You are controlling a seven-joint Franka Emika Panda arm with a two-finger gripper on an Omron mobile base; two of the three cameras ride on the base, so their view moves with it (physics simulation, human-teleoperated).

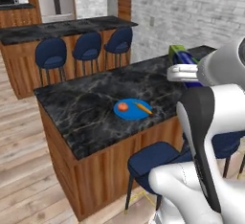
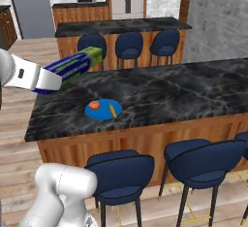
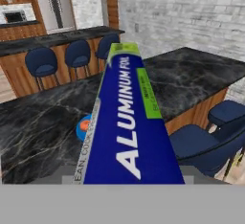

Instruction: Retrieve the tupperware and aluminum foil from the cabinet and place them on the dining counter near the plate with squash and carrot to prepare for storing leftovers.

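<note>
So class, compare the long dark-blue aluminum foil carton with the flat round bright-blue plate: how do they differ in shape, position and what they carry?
The long dark-blue aluminum foil carton is a narrow box; the flat round bright-blue plate is a disc. The carton is held in the air by the gripper; the plate lies on the black marble-veined dining counter. The carton bears white lettering; the plate carries food. Both are blue.

Glossy white rounded arm point(image 1: 210, 137) segments with dark joint bands

Foil carton point(image 3: 128, 122) near end cut off by hand view bottom; carton hides most of blue plate point(image 3: 82, 127). Left base view: arm covers carton point(image 1: 182, 55) rear. Finger contact not visible.
</note>
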